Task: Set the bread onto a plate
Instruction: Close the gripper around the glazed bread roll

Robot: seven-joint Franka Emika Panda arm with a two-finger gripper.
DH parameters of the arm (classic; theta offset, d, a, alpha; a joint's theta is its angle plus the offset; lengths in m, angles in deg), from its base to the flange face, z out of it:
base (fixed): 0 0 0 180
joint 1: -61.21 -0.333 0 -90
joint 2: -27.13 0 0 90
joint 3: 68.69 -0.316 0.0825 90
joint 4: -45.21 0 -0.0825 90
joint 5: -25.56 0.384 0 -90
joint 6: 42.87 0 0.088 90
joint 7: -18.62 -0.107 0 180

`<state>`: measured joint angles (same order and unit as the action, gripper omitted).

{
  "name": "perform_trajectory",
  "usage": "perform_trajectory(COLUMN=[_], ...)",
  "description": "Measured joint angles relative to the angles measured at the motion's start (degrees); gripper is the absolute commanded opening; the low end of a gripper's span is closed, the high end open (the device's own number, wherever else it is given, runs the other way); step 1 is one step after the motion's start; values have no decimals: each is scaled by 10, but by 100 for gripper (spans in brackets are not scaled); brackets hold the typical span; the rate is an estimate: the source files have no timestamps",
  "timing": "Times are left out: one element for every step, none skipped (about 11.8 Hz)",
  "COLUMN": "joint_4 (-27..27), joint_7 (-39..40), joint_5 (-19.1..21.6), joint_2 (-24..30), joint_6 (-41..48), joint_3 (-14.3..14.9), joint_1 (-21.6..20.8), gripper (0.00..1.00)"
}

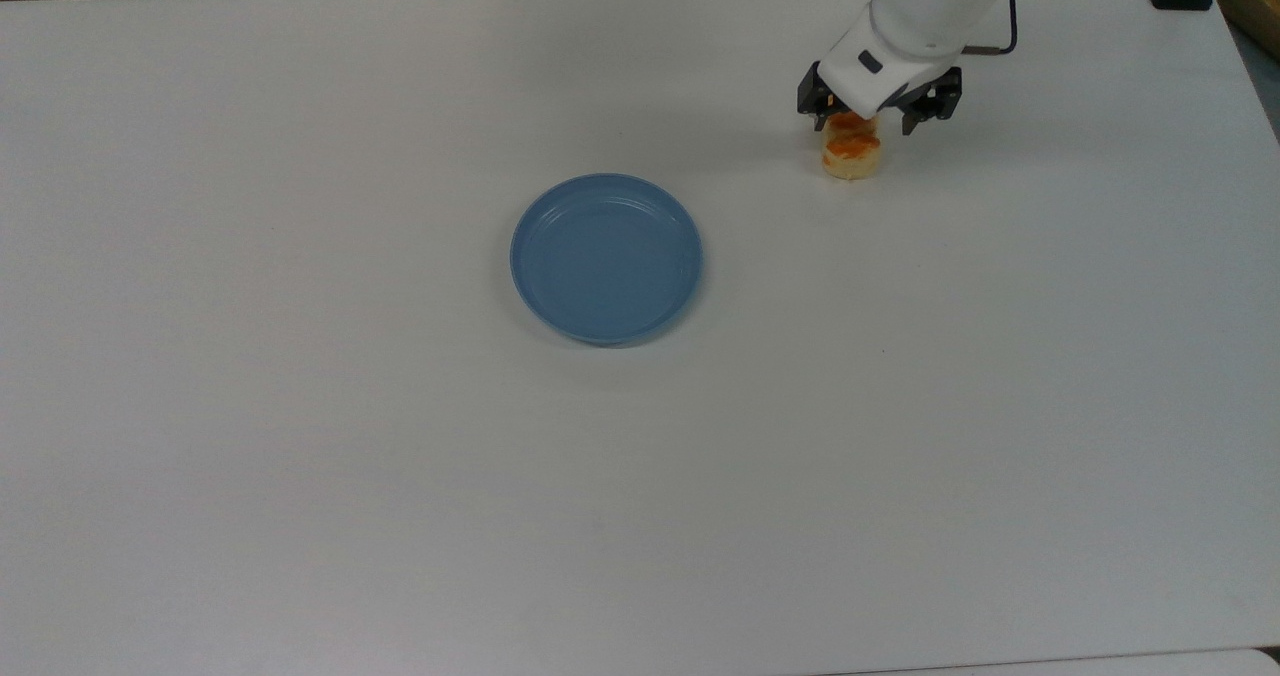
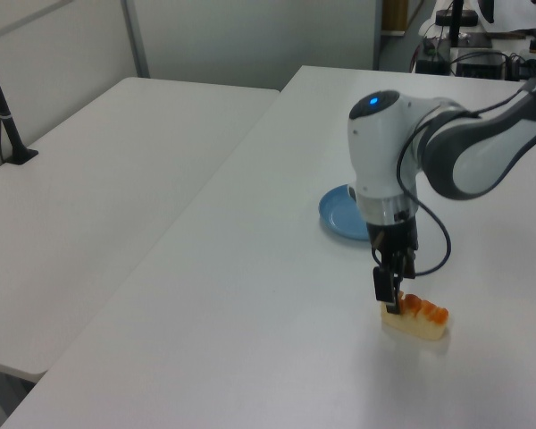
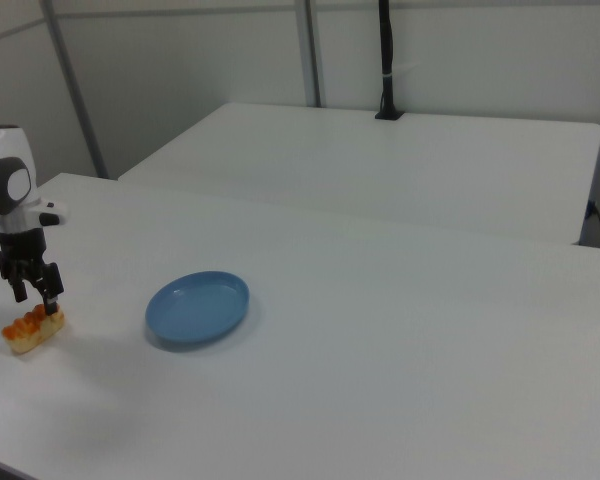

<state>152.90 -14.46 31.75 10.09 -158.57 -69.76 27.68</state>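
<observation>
1. Hovering just over the bread (image 1: 851, 154), jaws spread wide on either side of its far end, gripping nothing.
2. Lying on the white bench (image 1: 300, 456), well apart from the blue plate (image 1: 606, 258).

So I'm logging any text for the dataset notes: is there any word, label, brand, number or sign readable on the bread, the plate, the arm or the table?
None can be read.
Bread: no label, just orange-brown glaze.
Plate: plain blue, unmarked.
Claw and the white arm: no legible lettering; a small dark mark on the wrist housing in the top view is too small to read.
Table: bare white, no signs.
</observation>
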Motion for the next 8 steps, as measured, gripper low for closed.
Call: perform_trajectory(joint_4=[0,2,6,10,11,11,12,12], joint_7=[0,-1,-2,-4,-8,-9,-9,-9], joint_5=[-2,-2,-5,-8,-9,-14,-25,-31], joint_2=[-10,-16,-21,-26,-30,-34,-35,-34], joint_6=[-4,-11,-17,-21,-22,-22,-22,-22], joint_3=[0,0,1,1,1,1,1,2], joint_1=[-6,-13,-19,-27,-33,-36,-36,-36], gripper=[100,89,73,54,39,31,31,31])
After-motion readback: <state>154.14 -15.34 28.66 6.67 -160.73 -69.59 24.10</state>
